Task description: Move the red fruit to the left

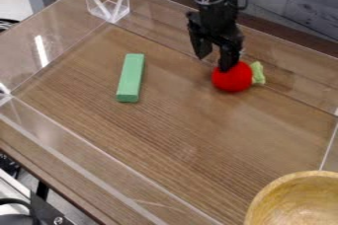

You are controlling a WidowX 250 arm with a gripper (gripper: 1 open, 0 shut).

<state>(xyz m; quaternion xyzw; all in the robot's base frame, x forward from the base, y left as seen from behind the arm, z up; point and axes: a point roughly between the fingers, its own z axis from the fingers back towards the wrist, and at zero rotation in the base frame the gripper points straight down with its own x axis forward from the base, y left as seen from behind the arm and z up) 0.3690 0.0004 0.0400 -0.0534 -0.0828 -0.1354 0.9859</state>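
The red fruit (234, 78), a small strawberry with a pale green leafy top pointing right, lies on the wooden tabletop at right of centre. My gripper (216, 57) hangs from the black arm just behind the fruit's upper left side, pointing almost straight down. Its dark fingers (199, 47) stand apart, so it is open, and nothing sits between them. Whether a fingertip touches the fruit I cannot tell.
A long green block (129, 77) lies to the left of the fruit. Clear acrylic walls (106, 10) fence the tabletop on all sides. The rim of a wooden bowl (301, 201) shows at the bottom right corner.
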